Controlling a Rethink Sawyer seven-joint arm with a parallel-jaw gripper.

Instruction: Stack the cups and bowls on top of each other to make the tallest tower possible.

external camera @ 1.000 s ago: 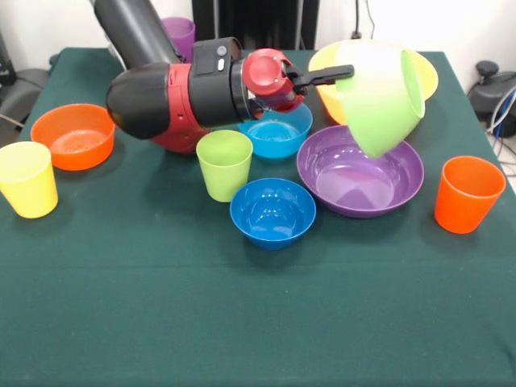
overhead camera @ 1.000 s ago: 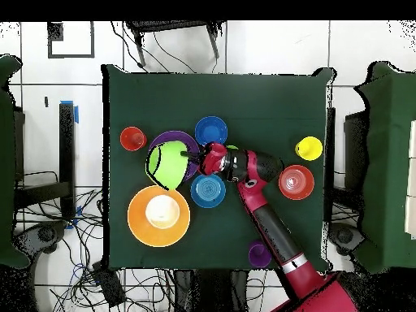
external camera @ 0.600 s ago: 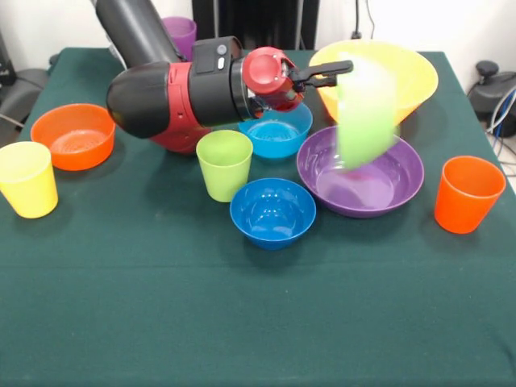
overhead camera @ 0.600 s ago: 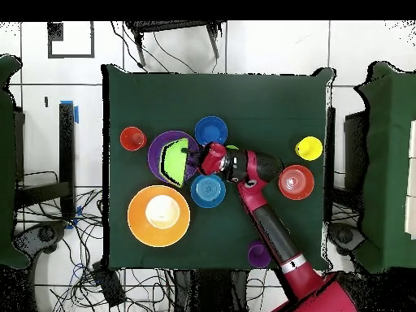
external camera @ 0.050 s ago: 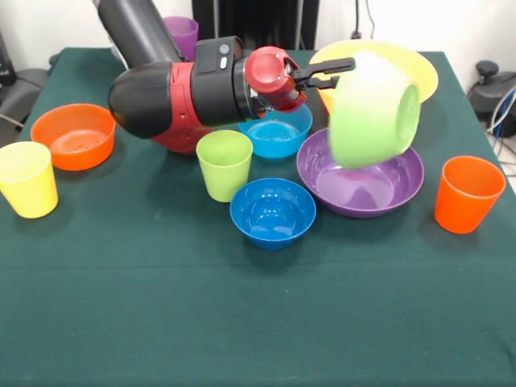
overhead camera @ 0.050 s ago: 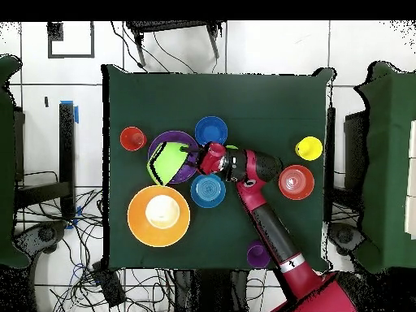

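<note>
Lime green bowl (external camera @ 0.050 s ago: 372,113) hid part of the yellow-orange bowl (external camera @ 0.050 s ago: 419,68) at upper right. It was tilted above the purple bowl (external camera @ 0.050 s ago: 360,179), mouth facing right, just released from the gripper (external camera @ 0.050 s ago: 343,72).

Table (external camera @ 0.050 s ago: 258,322) covered in dark green cloth. Resting directly on it: yellow cup (external camera @ 0.050 s ago: 28,179), small orange bowl (external camera @ 0.050 s ago: 73,135), lime green cup (external camera @ 0.050 s ago: 224,164), dark blue bowl (external camera @ 0.050 s ago: 272,212), light blue bowl (external camera @ 0.050 s ago: 278,133), purple bowl (external camera @ 0.050 s ago: 367,189), orange cup (external camera @ 0.050 s ago: 468,193), yellow-orange bowl (external camera @ 0.050 s ago: 419,72), purple cup (external camera @ 0.050 s ago: 181,34).

claw (external camera @ 0.050 s ago: 343,71) releasing tilted green bowl (external camera @ 0.050 s ago: 372,111), above purple bowl (external camera @ 0.050 s ago: 360,179)
</note>
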